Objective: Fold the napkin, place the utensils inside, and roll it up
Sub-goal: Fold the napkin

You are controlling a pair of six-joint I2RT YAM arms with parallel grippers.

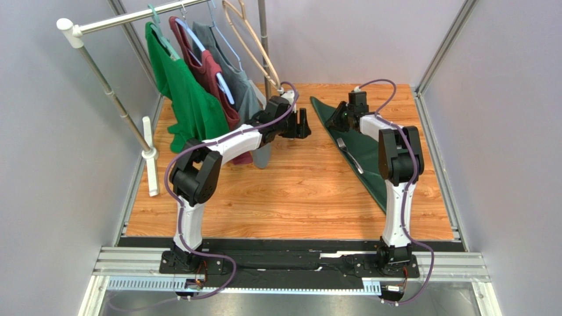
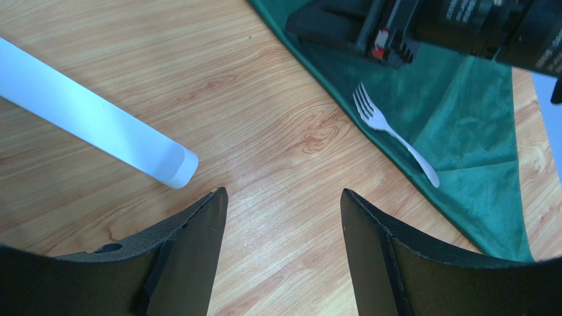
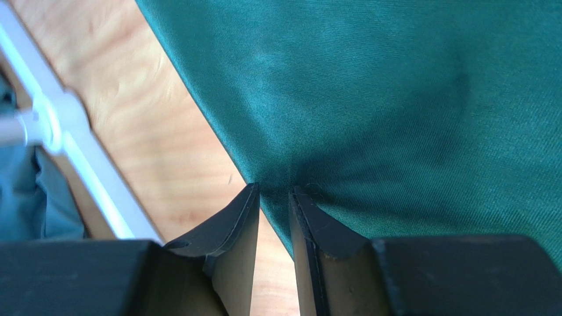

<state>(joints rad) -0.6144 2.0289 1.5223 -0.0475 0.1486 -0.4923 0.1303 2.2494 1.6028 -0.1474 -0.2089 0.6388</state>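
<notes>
writing first: white lettering (image 2: 476,9) on the black housing of the right arm, cut off by the frame edge and too small to read. small red tag (image 2: 377,50) lower on the same housing, also unreadable.

right pincer (image 3: 274,189): clenched to a narrow slit on the long edge of the napkin (image 3: 396,99), cloth puckered right at the tips. bare wood of the counter (image 3: 165,145) just left of the tips.

left pincer (image 2: 283,192): released, jaws wide, grasping nothing, held over bare counter.

napkin: dark green, folded to a long narrow wedge, flat on the counter. long axis from the far corner beside the right pincer back toward the near right of the counter, passing under the right arm. well right of the left pincer.

fork (image 2: 390,129): silver, slim, lying on the napkin just behind the right pincer, ahead and to the right of the left pincer and apart from it. long axis roughly parallel to the napkin's long edge. tines toward the right pincer, handle toward the near right.

left of the left pincer: white bar (image 2: 99,125) of the clothes rack's foot, flat on the counter. above it on the rack, green shirt (image 1: 188,99), maroon shirt (image 1: 211,72) and grey-green shirt (image 1: 247,92) on hangers, hems close to the left arm's wrist.
</notes>
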